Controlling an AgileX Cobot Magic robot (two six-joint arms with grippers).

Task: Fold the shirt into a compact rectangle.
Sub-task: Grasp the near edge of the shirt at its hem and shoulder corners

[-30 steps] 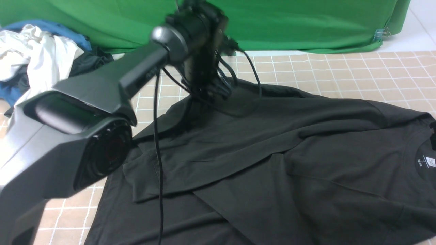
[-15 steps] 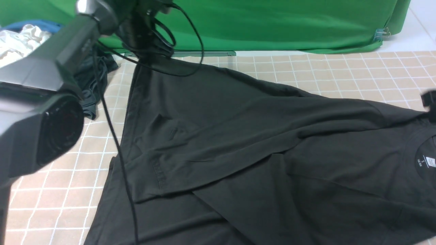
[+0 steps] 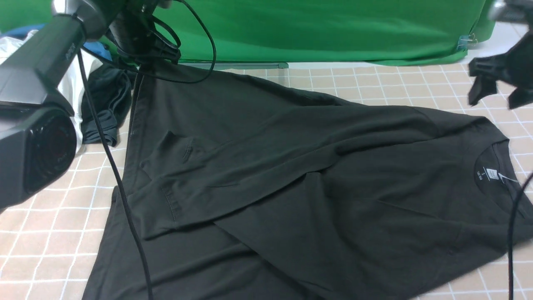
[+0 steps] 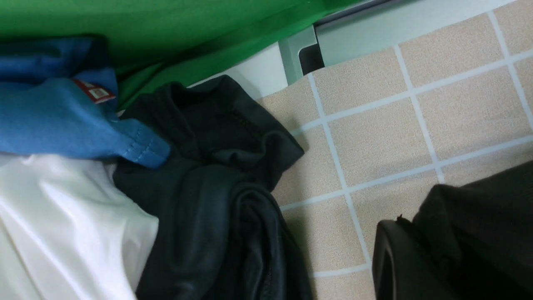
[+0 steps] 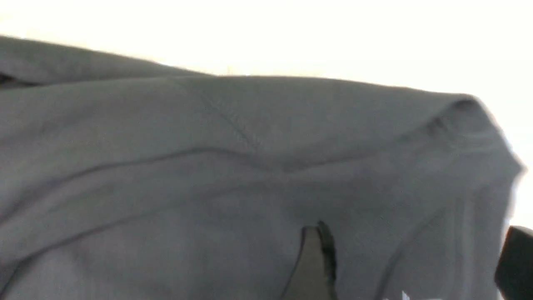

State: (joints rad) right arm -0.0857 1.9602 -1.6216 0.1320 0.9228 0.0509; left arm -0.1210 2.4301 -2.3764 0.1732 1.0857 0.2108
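Shirt (image 3: 291, 166), black, spread across the tiled surface (image 3: 374, 87); its far left corner is lifted, gripped in my left fingers (image 3: 143, 60), closed on the fabric, left arm (image 3: 37, 83) stretched forward. My right fingers (image 3: 497, 85) hang spread open above the collar side, clear of the cloth. White neck label (image 3: 491, 174): print too small to read. Blue garment (image 4: 54, 112) carries a red-and-white tag (image 4: 95, 90).

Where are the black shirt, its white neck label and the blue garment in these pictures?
black shirt (image 3: 291, 166), front view, middle of its body.
neck label (image 3: 491, 173), front view, white print inside the collar.
blue garment (image 4: 54, 121), left wrist view, its broad fold.
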